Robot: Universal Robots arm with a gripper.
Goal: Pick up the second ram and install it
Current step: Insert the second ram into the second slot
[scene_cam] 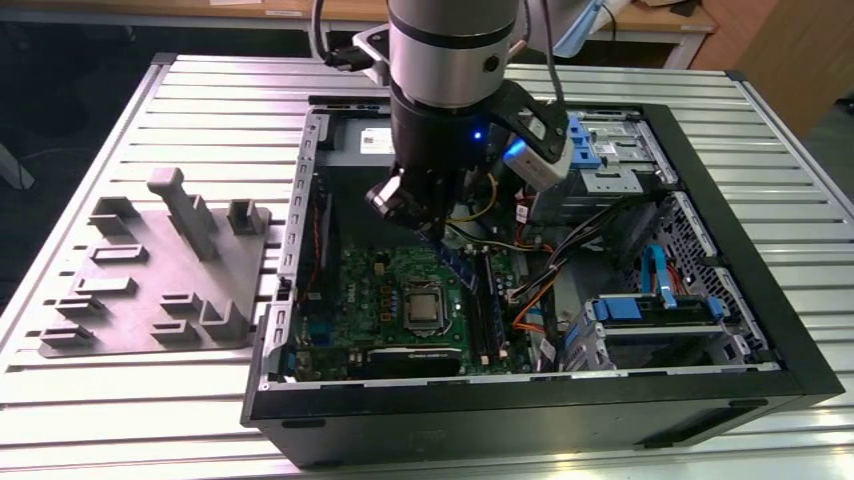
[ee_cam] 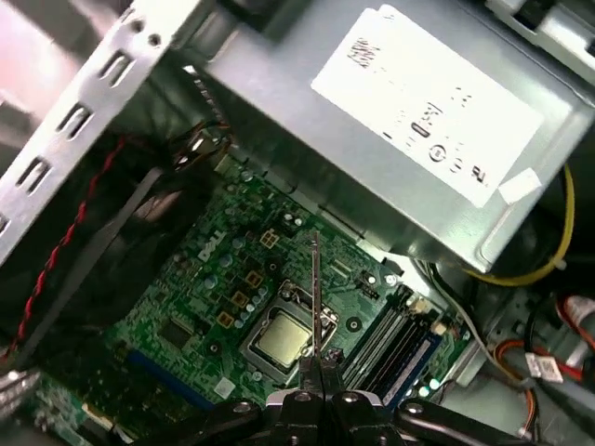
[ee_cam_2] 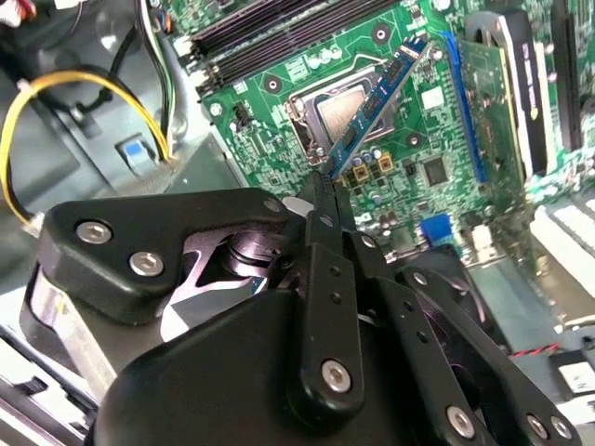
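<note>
One arm [scene_cam: 447, 70] points down into the case [scene_cam: 534, 398], its tool [ee_cam_2: 323, 186] pinching the second ram [ee_cam_2: 379, 100] over the motherboard [ee_cam_2: 270, 121].

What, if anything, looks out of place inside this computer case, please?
One thing: the ram is not seated. The tool pinches it by one end, and it hangs above the board, over the processor socket, apart from the slots. No damage or spill stands out.
</note>
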